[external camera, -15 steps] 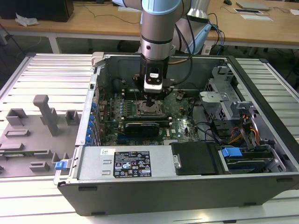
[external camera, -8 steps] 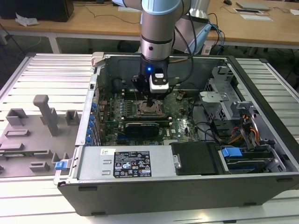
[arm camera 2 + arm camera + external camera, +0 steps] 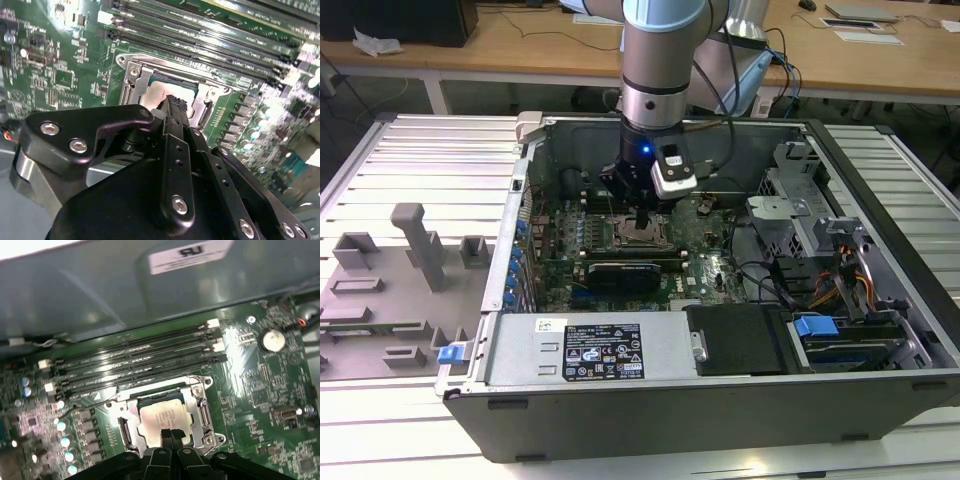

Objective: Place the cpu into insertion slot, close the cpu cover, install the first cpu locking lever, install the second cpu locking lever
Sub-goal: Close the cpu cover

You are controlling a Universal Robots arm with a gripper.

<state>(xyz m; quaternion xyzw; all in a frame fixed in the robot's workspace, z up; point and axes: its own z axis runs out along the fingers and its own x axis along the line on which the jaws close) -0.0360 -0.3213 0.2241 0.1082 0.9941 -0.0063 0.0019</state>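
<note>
Silvery-beige cpu (image 3: 164, 416) sits in the insertion slot (image 3: 126, 434) under the lowered cpu cover (image 3: 159, 390), jaws pressed together over its edge.

The arm (image 3: 660, 60) was built as a thick silver-grey tube, capped by a pale blue joint cover and ringed with darker bands. A small blue light (image 3: 646, 150) was set at the wrist, beside a white-and-black camera block (image 3: 672, 172), and dark cables (image 3: 710, 85) were looped off it. The hand (image 3: 642, 220) was made of matte black linkage bars, which were fastened with round silver screws (image 3: 50, 129) in the second wrist view and tapered to narrow black fingertips (image 3: 166, 436).
</note>
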